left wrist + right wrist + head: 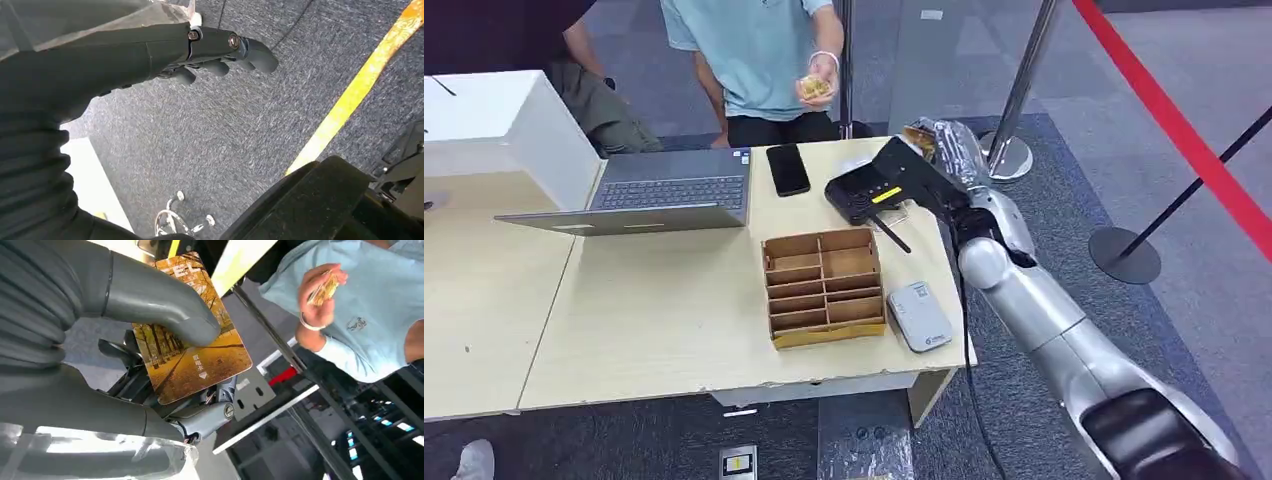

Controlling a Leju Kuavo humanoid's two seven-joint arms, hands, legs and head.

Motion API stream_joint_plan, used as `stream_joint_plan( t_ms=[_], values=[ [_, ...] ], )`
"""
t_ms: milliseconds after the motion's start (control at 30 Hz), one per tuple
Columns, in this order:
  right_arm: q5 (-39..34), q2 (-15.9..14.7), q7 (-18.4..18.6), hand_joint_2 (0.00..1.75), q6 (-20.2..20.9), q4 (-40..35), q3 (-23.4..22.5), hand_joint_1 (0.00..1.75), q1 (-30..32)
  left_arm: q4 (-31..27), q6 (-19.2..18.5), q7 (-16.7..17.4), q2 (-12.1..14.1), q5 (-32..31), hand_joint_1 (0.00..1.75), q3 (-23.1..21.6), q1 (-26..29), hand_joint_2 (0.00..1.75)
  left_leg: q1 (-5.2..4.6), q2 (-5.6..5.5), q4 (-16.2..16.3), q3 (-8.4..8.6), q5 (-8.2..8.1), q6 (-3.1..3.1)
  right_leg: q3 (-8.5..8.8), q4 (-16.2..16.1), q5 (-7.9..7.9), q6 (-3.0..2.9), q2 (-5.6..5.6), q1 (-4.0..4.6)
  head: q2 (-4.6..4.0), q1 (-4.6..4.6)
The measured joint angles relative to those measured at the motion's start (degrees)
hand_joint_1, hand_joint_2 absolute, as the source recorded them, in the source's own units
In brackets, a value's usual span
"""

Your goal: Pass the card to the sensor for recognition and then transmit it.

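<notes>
Card [192,347] — printed with an autumn avenue scene — is pinched in the right hand [150,365], thumb pressing its printed face and the darker fingers [212,415] behind it. In the head view the right hand [939,140] is raised at the far right corner of the table [654,310], past the black card sensor [874,190], toward the person in a light blue shirt [759,50], who already holds several similar cards [814,88] at chest height.

Judged step: handover to the person, or the approach to it. Whether recognition has occurred cannot be told.

Risks:
- Thumb covers only part of the card; a pull at an angle could twist it free before the person has it — it would fall to the carpet.
- The person's hand is occupied; a release timed early drops the card.
- The forearm passes just above the sensor and its antenna; a low retraction could knock it against the compartmented cardboard tray [824,285].

Left hand [220,50] hangs over the carpet, fingers loosely curled, holding nothing.
</notes>
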Motion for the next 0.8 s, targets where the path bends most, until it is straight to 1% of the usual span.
stream_joint_plan(
  t_ms=[433, 700, 733, 800],
  values=[
    [5.0, 3.4, -0.1, 1.75, 1.4, 6.6, 4.0, 1.75, -5.3, 0.0, 0.0, 0.3, -0.1, -0.7, 0.00, -1.2, -0.1, 1.75, 0.00, 0.01, 0.0, -0.13, 0.01, -0.01, -0.16, 0.0, 0.00, 0.00, 0.00, 0.00, 0.00, 0.00],
    [5.4, 4.1, -0.1, 1.75, 1.7, 7.5, 4.6, 1.75, -6.0, 0.0, 0.0, 0.2, -0.3, -0.7, 0.00, -1.3, -0.1, 1.75, 0.00, 0.01, 0.0, -0.15, 0.01, -0.01, -0.17, 0.0, 0.00, 0.00, 0.00, 0.00, 0.00, 0.00],
    [6.9, 5.1, -0.3, 1.75, 2.1, 8.7, 5.6, 1.75, -6.8, 0.0, 0.0, 0.0, -0.3, -0.6, 0.00, -1.3, -0.1, 1.75, 0.00, 0.01, 0.0, -0.15, 0.01, -0.01, -0.17, 0.0, 0.00, 0.00, 0.00, 0.00, 0.00, 0.00],
    [7.2, 5.6, -0.6, 1.75, 2.1, 9.3, 6.0, 1.75, -7.1, 0.0, 0.0, 0.0, -0.3, -0.6, 0.00, -1.3, -0.1, 1.75, 0.00, 0.00, 0.0, -0.15, 0.01, -0.01, -0.17, 0.0, 0.00, 0.00, 0.00, 0.00, 0.00, 0.00]
  ],
)
